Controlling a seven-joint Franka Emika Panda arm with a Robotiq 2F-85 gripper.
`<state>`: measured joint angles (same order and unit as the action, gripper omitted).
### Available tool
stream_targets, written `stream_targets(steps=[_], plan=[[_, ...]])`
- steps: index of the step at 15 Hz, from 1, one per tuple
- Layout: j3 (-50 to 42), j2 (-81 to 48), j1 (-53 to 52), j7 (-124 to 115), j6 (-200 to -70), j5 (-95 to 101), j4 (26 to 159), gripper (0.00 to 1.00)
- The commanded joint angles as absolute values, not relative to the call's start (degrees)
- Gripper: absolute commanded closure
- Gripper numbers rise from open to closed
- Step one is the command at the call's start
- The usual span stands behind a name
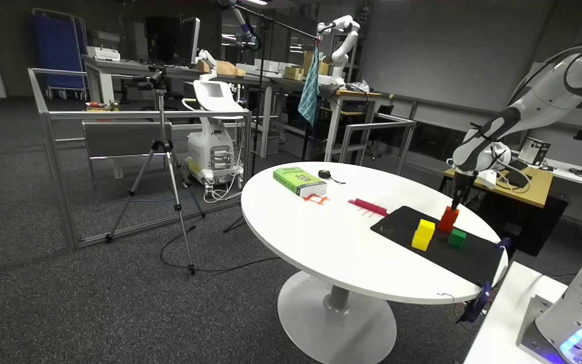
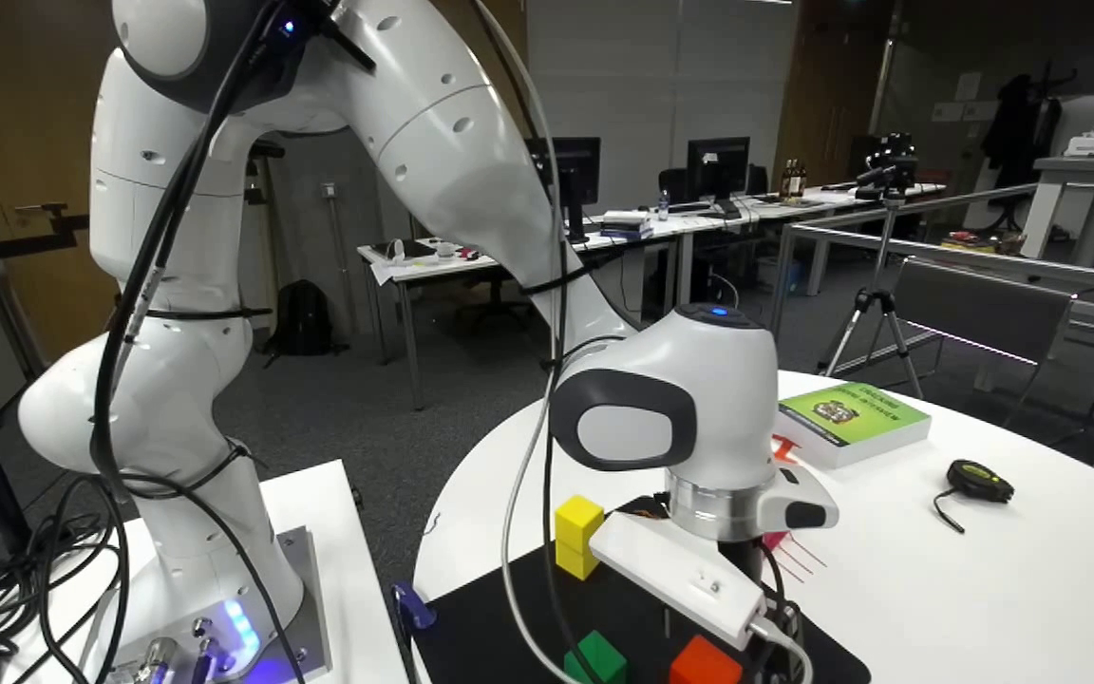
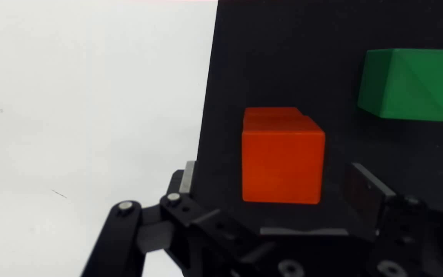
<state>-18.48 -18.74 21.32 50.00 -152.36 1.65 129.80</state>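
While poised with the pincer [image 3: 274, 175] spread wide, grips nothing, leaving a gap on both sides of the upper red block [image 3: 283, 167], stacked a little out of line on the lower red block [image 1: 445, 226] near the edge of the black mat [image 1: 465, 260] on the white surface [image 1: 316, 237]. Cannot tell whether reaching below the topmost face or only hovering over it. Could shove the upper red block sideways on closing from here, being seemingly off centre, with less clearance on the side of the green block [image 3: 413, 84]. Could then slide it off its base, for want of any visible fastening. Could topple both if lowered askew, by catching a corner. Could lose hold on lifting if pinching only along the top edge, or drag both along if clamping across the joint. Less likely to strike the yellow stack [image 1: 423, 235], standing apart on the same mat in both exterior views.
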Motion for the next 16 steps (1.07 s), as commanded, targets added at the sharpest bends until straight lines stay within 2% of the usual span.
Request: stream_targets(steps=[1, 16], plan=[[-16.20, -19.76, 23.09, 49.55, -151.51, 2.72, 128.01, 0.00], [-15.51, -21.11, 24.84, 50.13, -149.47, 4.51, 126.98, 0.00]])
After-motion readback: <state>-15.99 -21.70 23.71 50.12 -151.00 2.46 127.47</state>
